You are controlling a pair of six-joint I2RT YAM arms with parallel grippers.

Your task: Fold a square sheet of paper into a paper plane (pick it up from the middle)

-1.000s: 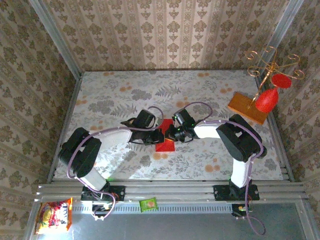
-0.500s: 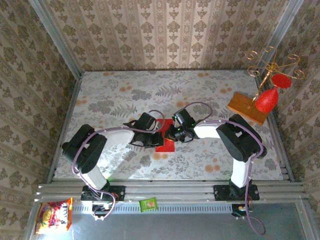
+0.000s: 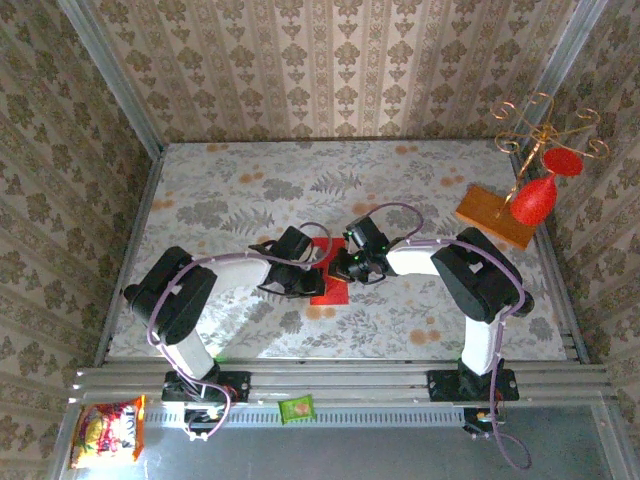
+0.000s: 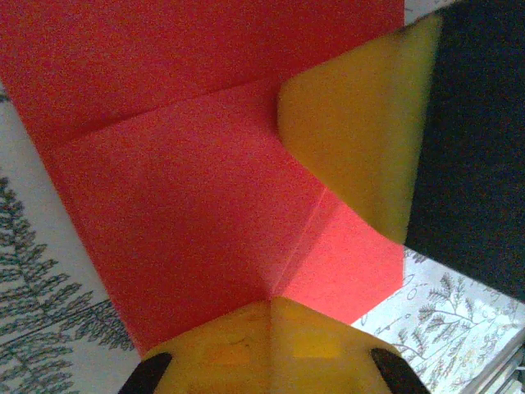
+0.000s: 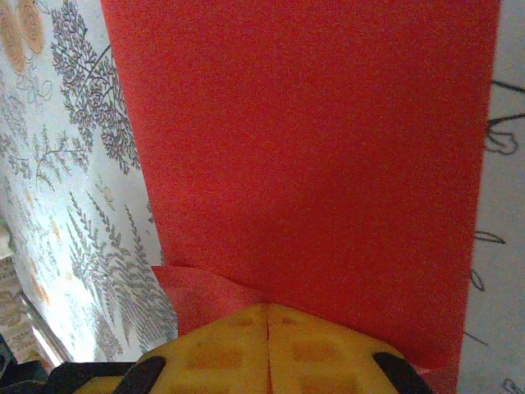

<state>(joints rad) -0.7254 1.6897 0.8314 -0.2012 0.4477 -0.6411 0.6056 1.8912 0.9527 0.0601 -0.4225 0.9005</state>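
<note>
Top view: one thin bright red square sheet of paper (image 3: pixel 330 290), folded small, flat on floral-patterned table (image 3: pixel 220 190), centre-near. Two grippers meet over its middle, left gripper (image 3: pixel 318 272) just beside right gripper (image 3: pixel 343 268). One orange-brown wooden board (image 3: pixel 495 215) and one red goblet-shaped ornament (image 3: pixel 532 200) far right. Left wrist adds creases, one ridge running into closed yellow tips; right gripper's yellow finger (image 4: pixel 353 148) on same sheet. Right wrist: tips closed at paper edge, small flap beside. Pinching or pressing: cannot tell.
</note>
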